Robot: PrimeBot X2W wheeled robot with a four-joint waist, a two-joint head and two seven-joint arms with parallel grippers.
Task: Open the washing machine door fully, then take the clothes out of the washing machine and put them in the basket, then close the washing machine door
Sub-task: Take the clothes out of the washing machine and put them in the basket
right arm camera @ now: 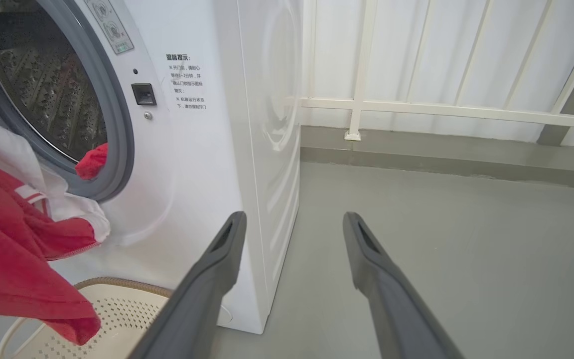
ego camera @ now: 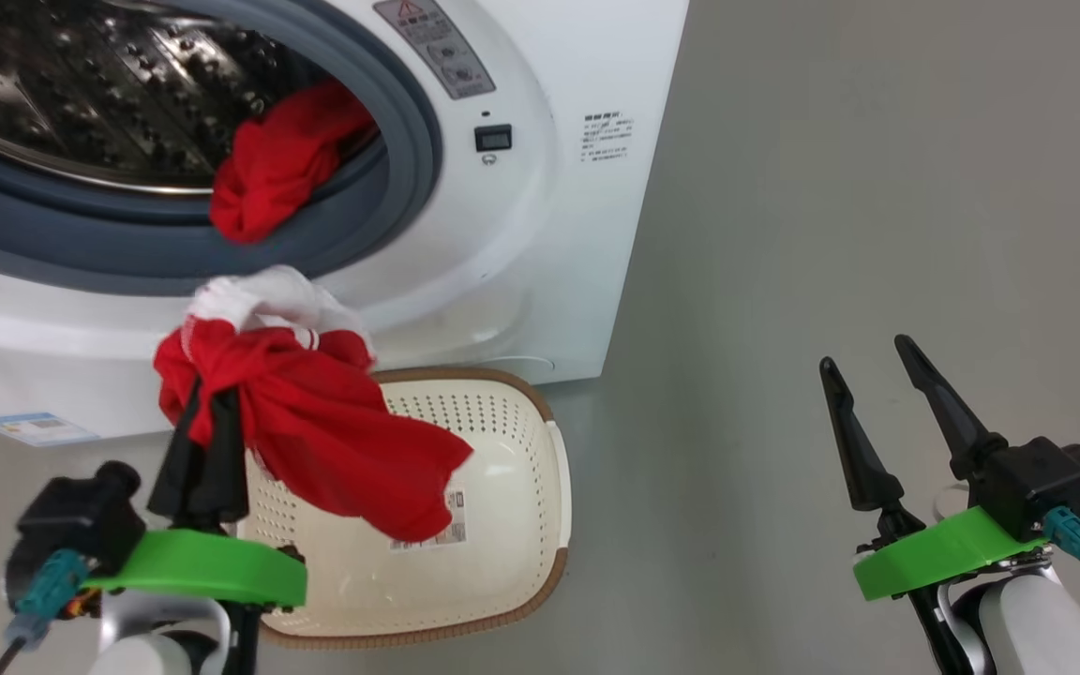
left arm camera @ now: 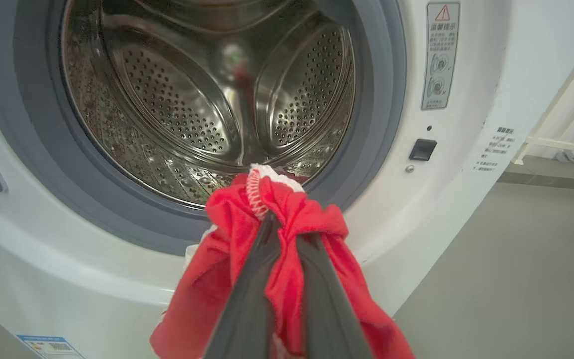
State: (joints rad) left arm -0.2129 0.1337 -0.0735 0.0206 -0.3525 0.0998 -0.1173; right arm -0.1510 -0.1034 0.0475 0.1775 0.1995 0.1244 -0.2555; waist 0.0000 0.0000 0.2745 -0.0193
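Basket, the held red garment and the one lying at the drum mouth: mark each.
basket (ego camera: 529, 487), head view, bare inner right wall.
held red garment (ego camera: 324, 427), head view, middle of the hanging red fabric.
garment at the drum mouth (ego camera: 277, 169), head view, middle of the red bundle.

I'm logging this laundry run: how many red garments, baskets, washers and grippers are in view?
Red garments: 2, the held garment and the drum garment
Basket: 1
Washer: 1
Grippers: 2, the left gripper with jaws shut on cloth, the right gripper with jaws apart
Total: 6
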